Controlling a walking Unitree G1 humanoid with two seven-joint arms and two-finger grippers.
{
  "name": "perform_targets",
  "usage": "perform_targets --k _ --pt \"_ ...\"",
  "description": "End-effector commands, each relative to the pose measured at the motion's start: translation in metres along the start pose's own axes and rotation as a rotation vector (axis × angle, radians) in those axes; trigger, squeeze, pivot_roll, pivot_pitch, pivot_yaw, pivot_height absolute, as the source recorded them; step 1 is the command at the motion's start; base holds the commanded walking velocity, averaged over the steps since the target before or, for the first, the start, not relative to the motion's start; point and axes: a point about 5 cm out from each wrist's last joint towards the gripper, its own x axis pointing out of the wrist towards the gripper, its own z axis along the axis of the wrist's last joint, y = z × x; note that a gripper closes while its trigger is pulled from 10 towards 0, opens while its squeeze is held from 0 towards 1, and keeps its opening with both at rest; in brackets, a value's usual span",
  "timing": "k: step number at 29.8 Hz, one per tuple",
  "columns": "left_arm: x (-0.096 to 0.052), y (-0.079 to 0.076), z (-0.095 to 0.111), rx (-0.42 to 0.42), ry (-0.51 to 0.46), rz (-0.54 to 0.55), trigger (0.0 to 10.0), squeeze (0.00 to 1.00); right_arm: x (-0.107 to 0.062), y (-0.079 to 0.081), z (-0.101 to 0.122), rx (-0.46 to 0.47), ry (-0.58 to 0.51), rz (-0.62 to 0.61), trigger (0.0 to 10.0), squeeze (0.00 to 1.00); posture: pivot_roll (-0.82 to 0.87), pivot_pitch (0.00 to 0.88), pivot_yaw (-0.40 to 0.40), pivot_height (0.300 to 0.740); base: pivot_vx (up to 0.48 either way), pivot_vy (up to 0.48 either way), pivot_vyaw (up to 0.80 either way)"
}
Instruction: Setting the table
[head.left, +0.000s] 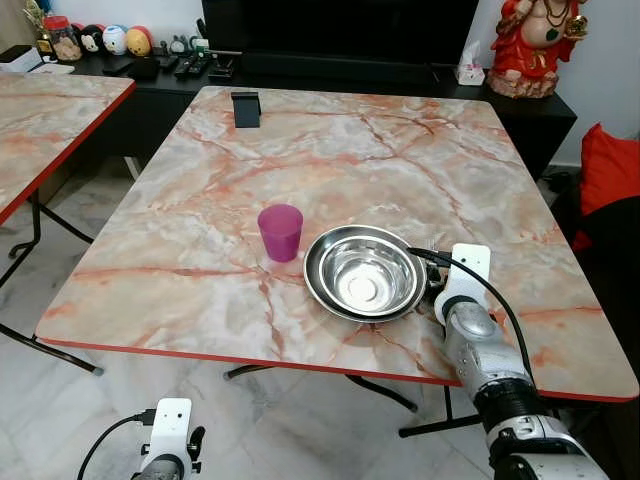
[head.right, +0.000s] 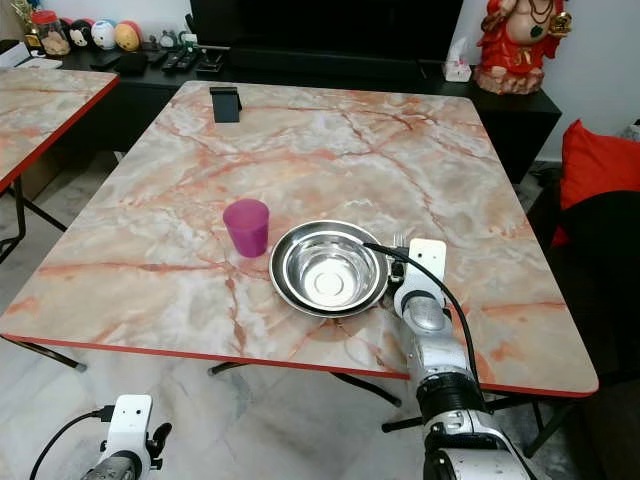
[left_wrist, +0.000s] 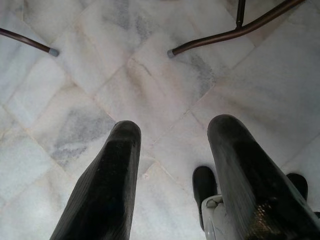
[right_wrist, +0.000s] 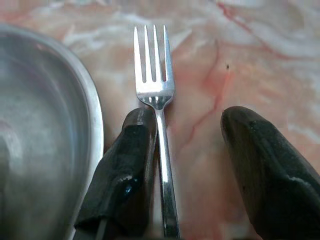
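A steel bowl sits in a shallow steel plate near the front edge of the marble table. A purple cup stands upright just left of it. A fork lies flat on the table right beside the bowl's rim, tines pointing away from me. My right gripper is open around the fork's handle, and one finger touches the handle. My right arm reaches over the table's front right edge. My left gripper hangs open over the floor, below the table.
A small black stand sits at the table's far edge. A second marble table stands to the left. Behind are a dark sideboard with toys and remotes, a red statue and a red cushion. Table legs cross the tiled floor.
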Motion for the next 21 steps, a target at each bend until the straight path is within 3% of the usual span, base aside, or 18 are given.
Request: perform_targets --k 1,21 --pt "0.0004 0.0014 0.0004 0.013 0.007 0.002 10.0 0.0 0.001 0.0001 0.0056 0.017 -0.017 -0.004 10.0 0.0 -0.01 0.012 -0.032 0.74 0.0 0.0 0.0" --pt "0.0009 0.0011 0.0017 0.013 0.005 0.001 10.0 0.0 0.0015 -0.0027 0.0129 0.033 -0.053 -0.021 10.0 0.0 -0.01 0.009 -0.032 0.74 0.0 0.0 0.0"
